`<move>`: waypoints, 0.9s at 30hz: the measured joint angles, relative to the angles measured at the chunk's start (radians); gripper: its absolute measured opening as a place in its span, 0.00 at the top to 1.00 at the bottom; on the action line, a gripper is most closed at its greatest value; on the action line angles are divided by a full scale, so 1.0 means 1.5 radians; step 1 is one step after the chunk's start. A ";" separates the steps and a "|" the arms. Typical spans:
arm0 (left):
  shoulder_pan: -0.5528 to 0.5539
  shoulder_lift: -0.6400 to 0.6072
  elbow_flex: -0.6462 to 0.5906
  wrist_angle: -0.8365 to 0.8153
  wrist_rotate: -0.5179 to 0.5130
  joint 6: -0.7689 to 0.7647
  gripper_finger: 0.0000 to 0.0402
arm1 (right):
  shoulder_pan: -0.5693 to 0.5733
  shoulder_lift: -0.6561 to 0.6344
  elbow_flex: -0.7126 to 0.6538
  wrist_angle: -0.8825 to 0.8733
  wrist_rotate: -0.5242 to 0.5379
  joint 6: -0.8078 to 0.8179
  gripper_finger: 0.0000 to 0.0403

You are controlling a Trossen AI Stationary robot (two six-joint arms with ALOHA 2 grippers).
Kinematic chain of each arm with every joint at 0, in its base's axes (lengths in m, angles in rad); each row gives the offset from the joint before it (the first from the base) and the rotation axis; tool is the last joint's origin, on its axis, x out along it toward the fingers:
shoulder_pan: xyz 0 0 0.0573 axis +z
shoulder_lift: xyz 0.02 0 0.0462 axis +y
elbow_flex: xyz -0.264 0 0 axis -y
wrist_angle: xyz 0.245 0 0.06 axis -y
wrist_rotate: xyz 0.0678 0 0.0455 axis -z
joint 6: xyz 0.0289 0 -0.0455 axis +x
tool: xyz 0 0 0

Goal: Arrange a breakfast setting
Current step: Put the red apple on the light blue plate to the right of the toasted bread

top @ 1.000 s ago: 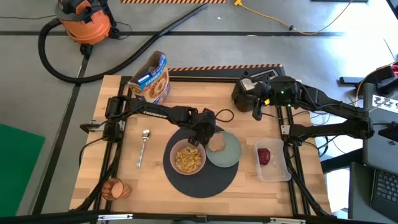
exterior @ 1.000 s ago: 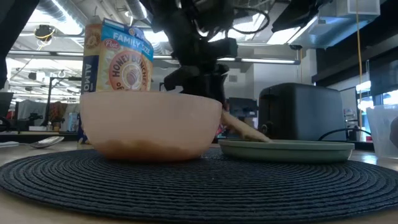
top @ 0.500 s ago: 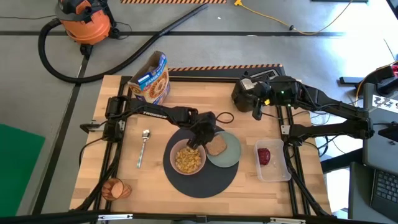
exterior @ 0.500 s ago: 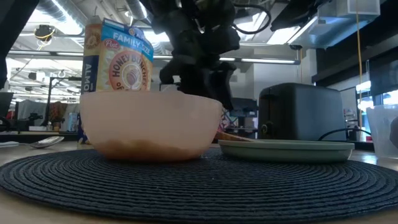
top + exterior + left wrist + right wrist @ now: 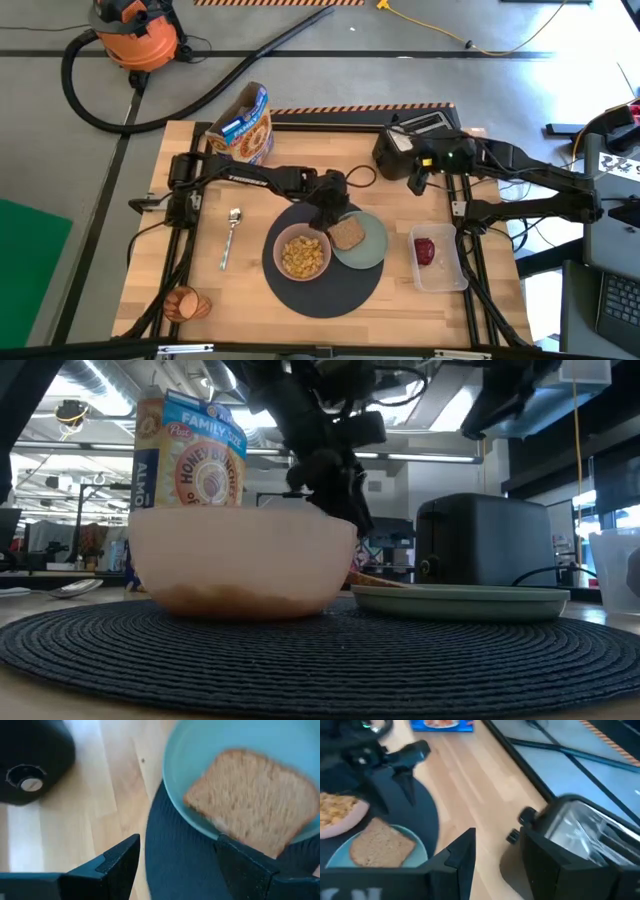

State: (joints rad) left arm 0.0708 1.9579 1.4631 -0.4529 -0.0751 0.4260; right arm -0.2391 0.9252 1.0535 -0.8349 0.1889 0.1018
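On the round dark-grey mat point(image 5: 322, 285) stand the pink bowl point(image 5: 303, 255) with cereal and the pale green plate point(image 5: 370, 250). The toast slice point(image 5: 347, 233) lies flat on the plate, as the left wrist view shows the toast point(image 5: 255, 800) too. My left gripper point(image 5: 330, 212) hangs open just above the plate's far-left rim, holding nothing. My right gripper point(image 5: 415, 182) is open in the air beside the black toaster point(image 5: 405, 148). The metal spoon point(image 5: 230, 235) lies on the table left of the mat. The orange cup point(image 5: 185, 302) lies near the front left corner. The red apple point(image 5: 425, 250) sits in a clear tub.
A cereal box point(image 5: 245, 125) stands at the table's far left. The clear tub point(image 5: 438, 260) is right of the plate. My left gripper's cable point(image 5: 362, 185) loops in the air behind the mat. Bare wood lies between spoon and mat.
The toast slice, which leaned with one edge raised under my left gripper, has dropped flat onto the plate. My left gripper has rolled at the wrist and drawn slightly back from the toast toward the far edge, still open. My right gripper has tipped and rolled a little by the toaster.
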 joint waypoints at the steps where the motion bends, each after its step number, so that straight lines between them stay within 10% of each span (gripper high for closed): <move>1: 0.000 -0.008 0.000 0.001 0.004 -0.023 0.38 | 0.012 -0.005 0.000 -0.013 0.018 0.021 0.65; 16: -0.118 -0.194 -0.166 0.114 -0.070 -0.279 0.38 | 0.392 -0.004 -0.057 -0.098 0.202 0.488 0.65; 27: -0.290 -0.241 -0.277 0.208 -0.281 -0.300 0.38 | 0.528 0.006 -0.161 -0.162 0.094 0.785 0.63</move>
State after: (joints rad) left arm -0.3641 1.5963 1.0474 -0.1403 -0.4972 -0.0237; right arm 0.5527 0.9349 0.8123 -1.0778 0.3303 1.2790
